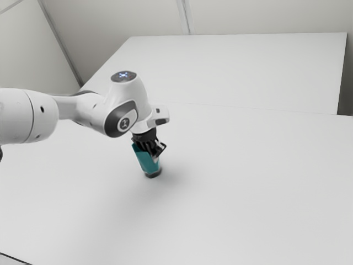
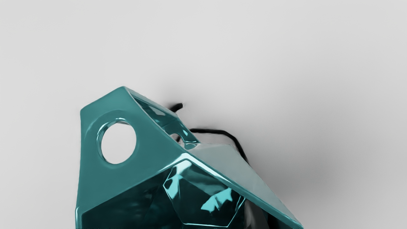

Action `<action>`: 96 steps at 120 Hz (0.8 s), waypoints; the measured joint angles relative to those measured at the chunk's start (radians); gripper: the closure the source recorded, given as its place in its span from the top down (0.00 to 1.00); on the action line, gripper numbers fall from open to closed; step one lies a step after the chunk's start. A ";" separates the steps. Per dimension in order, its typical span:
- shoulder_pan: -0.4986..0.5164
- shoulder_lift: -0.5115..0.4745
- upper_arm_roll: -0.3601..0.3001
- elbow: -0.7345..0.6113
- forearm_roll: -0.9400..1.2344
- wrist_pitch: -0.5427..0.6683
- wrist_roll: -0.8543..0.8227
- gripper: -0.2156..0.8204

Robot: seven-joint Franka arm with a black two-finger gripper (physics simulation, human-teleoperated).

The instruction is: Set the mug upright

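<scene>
In the exterior view, my black gripper (image 1: 149, 142) is at the top of the teal mug (image 1: 147, 160), covering part of its rim. The mug leans a little there, its dark base (image 1: 153, 173) down at the table and its mouth up toward my hand. From the wrist view, the mug (image 2: 152, 152) shows its dark inside and a handle part with a round hole. A dark part of the gripper (image 2: 256, 216) reaches inside the mug by its wall. Whether the base rests flat on the table cannot be told.
A wide white table (image 1: 248, 182) surrounds the mug. Behind it is another pale surface (image 1: 237, 69), with light walls beyond. The arm comes in from the exterior view's left, above the table.
</scene>
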 joint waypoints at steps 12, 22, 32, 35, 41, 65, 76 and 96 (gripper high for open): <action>0.012 0.013 0.000 -0.003 0.000 0.018 -0.021 0.04; 0.013 0.011 0.000 -0.013 0.001 0.030 -0.036 0.04; 0.012 0.009 0.000 -0.022 0.001 0.038 -0.049 0.04; 0.012 0.008 0.000 -0.024 0.001 0.040 -0.053 0.04; 0.012 0.006 0.000 -0.028 0.001 0.044 -0.060 0.04; 0.012 0.003 0.000 -0.036 -0.002 0.050 -0.078 0.28; 0.013 -0.038 -0.004 -0.044 -0.003 0.048 -0.083 0.46; 0.010 -0.153 -0.009 -0.040 -0.005 -0.011 -0.090 0.64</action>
